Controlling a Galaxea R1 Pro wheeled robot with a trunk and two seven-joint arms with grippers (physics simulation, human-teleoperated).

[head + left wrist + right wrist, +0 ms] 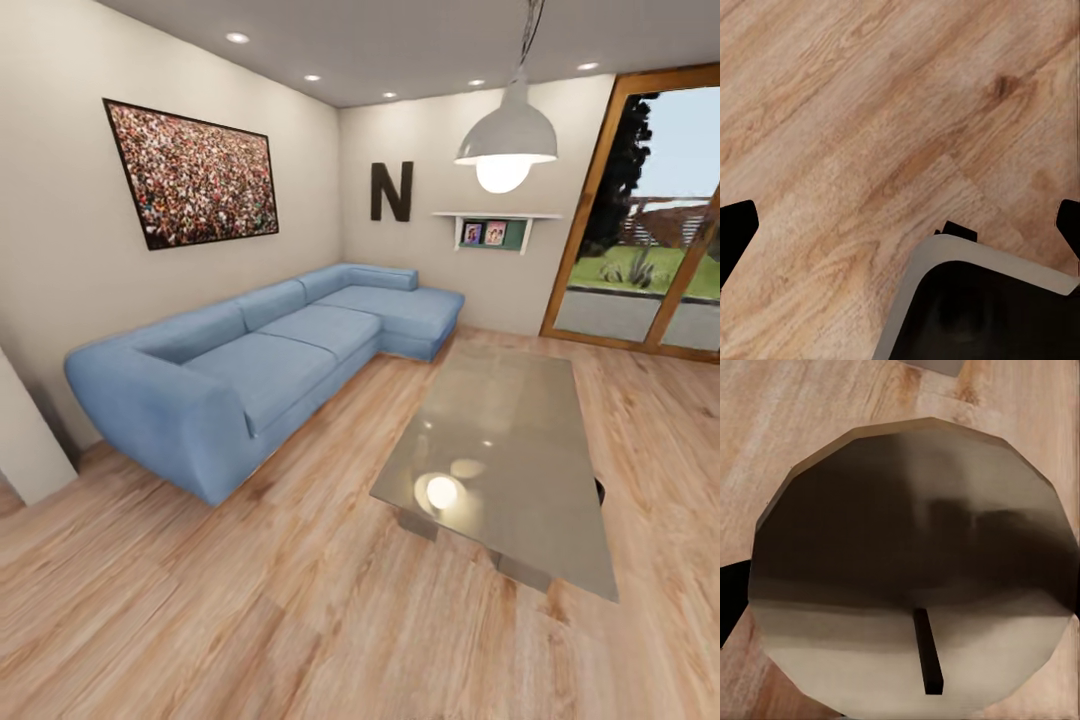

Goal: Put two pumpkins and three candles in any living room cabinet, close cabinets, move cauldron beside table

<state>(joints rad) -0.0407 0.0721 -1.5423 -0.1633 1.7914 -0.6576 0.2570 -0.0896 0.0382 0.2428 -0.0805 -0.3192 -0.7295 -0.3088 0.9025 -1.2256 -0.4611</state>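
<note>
- Two dark fingertips (pixel 735 232) of the left gripper (pixel 900 225) stand wide apart over bare plank floor (pixel 870 112), nothing between them. A pale-rimmed dark part (pixel 975 300) sits below; I cannot tell what it is.
- Right gripper (pixel 900 600): one dark finger (pixel 729 592) shows beside a round tan candle with a dark wick. Whether the jaws are apart or clamped on it, I cannot tell.
- Glossy grey table (pixel 520 420) stands mid-room. The blue sofa (pixel 260 360) is well apart from its left side, running along the wall.
- A small dark sliver (pixel 600 490) pokes out at the table's right edge, too little of it to name.
- Judgement: a carrying step, with one candle probably in the right gripper and a cabinet yet to be reached.
- To do it well: turn the base slowly away from the table, keep the arms tucked clear of its legs, and sweep the head to find a cabinet for the candle.
</note>
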